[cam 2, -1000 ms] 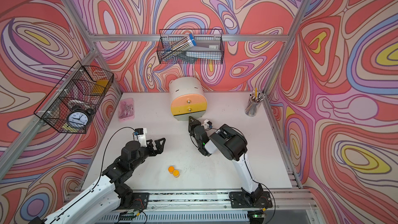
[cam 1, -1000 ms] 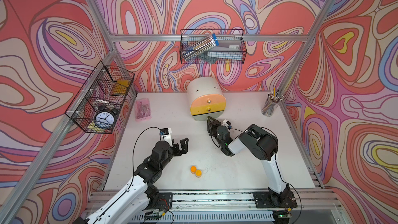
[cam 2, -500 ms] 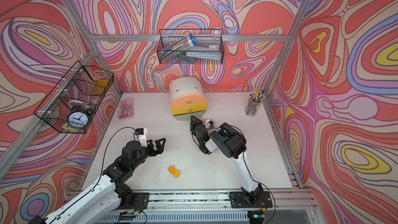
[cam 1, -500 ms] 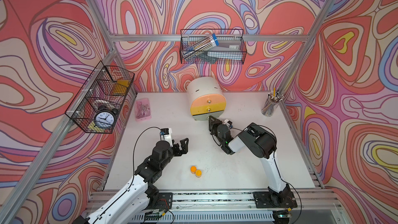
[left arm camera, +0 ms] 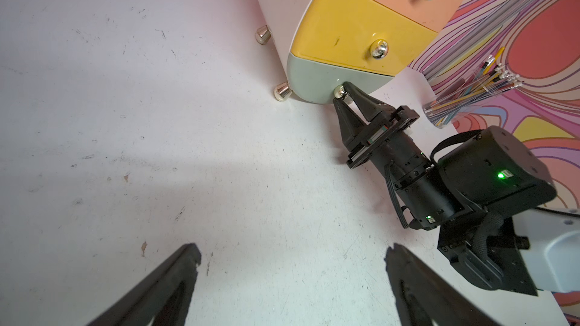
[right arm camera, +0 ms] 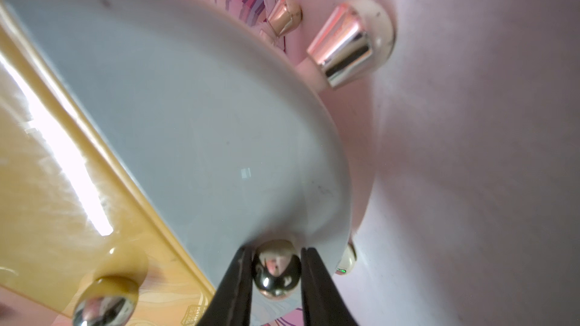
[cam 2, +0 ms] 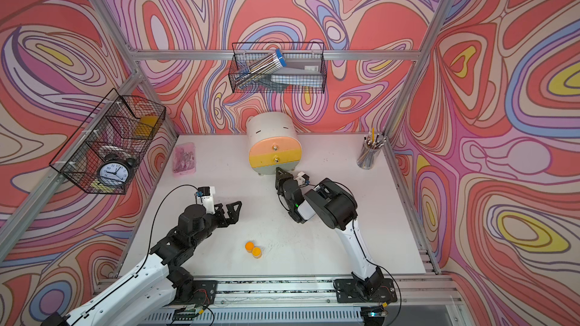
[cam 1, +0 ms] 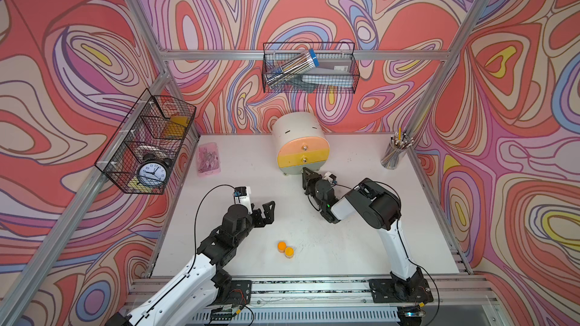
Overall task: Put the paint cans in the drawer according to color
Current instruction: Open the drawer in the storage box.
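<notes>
Two squat orange-topped paint cans (cam 1: pixel 281 246) sit touching each other near the front edge of the white desk (cam 1: pixel 361 246), about mid-width. No other cans in view. At the back edge, centre: cream drum-shaped cabinet (cam 1: pixel 295 123), round front toward the arms. Its peach and yellow drawers look shut, and the grey-green bottom drawer (left arm camera: pixel 317 86) also looks flush.

Change over the last second: right gripper (left arm camera: pixel 341 95) crept forward to the cabinet's foot and its black fingers drew together. It is now clamped on the gold ball knob (right arm camera: pixel 276 269) of the grey-green drawer, one finger on each side. Contact is plain in the right wrist view.

Idle side: left gripper (cam 1: pixel 268 213) has its fingers spread wide, empty, hovering left of centre, apart from the cans. No shift there.

Meaning: hold secured, drawer, slightly out before, now pushed back shut. Likely next is a straight pull toward the front edge. The cabinet may slide along with the pull. Orange cans remain unsorted, and grey-green seems an odd match for them.
</notes>
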Robot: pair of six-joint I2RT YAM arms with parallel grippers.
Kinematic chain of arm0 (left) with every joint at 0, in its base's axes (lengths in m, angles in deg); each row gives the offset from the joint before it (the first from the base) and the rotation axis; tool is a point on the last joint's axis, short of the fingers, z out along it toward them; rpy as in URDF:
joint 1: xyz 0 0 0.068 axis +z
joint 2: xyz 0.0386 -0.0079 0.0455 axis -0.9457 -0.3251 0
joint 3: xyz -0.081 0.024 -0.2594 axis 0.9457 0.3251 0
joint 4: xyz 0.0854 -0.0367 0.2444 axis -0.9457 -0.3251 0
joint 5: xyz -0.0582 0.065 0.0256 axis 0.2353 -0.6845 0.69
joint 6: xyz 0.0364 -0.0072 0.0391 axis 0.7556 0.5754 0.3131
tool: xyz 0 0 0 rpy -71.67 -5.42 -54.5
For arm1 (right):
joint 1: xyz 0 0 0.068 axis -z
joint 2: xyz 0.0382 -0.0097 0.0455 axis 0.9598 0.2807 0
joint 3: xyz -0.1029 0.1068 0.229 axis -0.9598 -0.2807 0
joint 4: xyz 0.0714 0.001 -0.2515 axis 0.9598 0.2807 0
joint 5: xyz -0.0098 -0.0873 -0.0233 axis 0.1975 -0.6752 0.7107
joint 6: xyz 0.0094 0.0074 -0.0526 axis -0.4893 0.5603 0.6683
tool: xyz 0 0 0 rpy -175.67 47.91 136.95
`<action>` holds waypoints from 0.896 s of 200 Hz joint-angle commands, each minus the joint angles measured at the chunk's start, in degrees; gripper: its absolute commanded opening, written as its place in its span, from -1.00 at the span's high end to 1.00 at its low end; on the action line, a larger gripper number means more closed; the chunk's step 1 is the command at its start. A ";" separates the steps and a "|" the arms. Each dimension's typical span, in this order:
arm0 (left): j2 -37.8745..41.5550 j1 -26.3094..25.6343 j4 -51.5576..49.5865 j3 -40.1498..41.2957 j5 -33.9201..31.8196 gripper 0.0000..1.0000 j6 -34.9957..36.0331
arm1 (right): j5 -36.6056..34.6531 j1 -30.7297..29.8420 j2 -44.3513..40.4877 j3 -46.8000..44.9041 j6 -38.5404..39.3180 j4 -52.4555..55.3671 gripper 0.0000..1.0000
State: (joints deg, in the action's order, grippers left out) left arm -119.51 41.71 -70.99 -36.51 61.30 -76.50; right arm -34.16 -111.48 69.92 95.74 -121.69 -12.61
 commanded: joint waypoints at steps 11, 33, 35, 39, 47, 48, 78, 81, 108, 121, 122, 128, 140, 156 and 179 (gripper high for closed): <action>0.29 -0.12 0.92 0.31 0.44 -0.98 0.26 | -0.29 0.33 1.97 0.84 -0.28 -0.23 0.59; 0.48 -0.12 0.82 0.32 0.37 -0.98 0.23 | -0.48 0.33 1.93 0.66 -0.30 -0.40 0.67; 0.48 -0.14 0.80 0.31 0.35 -0.98 0.27 | -0.52 0.31 1.84 0.66 -0.29 -0.43 0.67; 0.47 -0.12 0.80 0.32 0.35 -0.98 0.23 | -0.55 0.33 1.77 0.67 -0.28 -0.45 0.68; 0.39 -0.13 0.86 0.31 0.37 -0.97 0.28 | -0.68 0.33 1.70 0.58 -0.28 -0.44 0.70; 0.39 -0.17 0.90 0.31 0.36 -0.98 0.28 | -0.66 0.34 1.73 0.53 -0.28 -0.44 0.70; 0.39 -0.12 0.92 0.35 0.42 -0.98 0.27 | -1.04 0.34 1.20 -0.10 -0.19 -1.16 0.73; 0.39 -0.12 0.90 0.34 0.39 -0.98 0.28 | -1.07 0.27 1.10 -0.27 -0.19 -1.21 0.73; 0.30 -0.12 0.93 0.38 0.25 -0.98 0.28 | -1.67 -0.11 -0.32 -1.92 0.02 -1.93 0.73; 0.30 -0.13 0.91 0.36 0.31 -0.98 0.32 | -1.83 -0.48 -1.12 -2.92 0.16 -2.34 0.73; 0.30 -0.13 0.93 0.38 0.28 -0.97 0.30 | -1.85 -0.51 -1.22 -3.02 0.16 -2.35 0.74; 0.30 -0.19 0.85 0.39 0.18 -0.98 0.20 | -2.06 -0.69 -1.53 -3.60 0.16 -2.73 0.73; 0.39 -0.12 0.83 0.36 0.17 -0.97 0.21 | -2.46 -1.17 -2.17 -4.86 0.16 -3.45 0.73; 0.47 -0.12 0.85 0.31 0.17 -0.97 0.23 | -2.94 -2.00 -2.77 -6.61 -0.19 -4.45 0.73; 0.57 -0.12 0.72 0.35 0.15 -0.98 0.28 | -3.69 -3.32 -3.51 -9.14 -0.61 -5.95 0.73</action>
State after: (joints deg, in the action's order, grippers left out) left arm -119.49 41.71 -70.88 -36.51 61.28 -76.50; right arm -36.22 -113.14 68.06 89.53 -121.98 -17.50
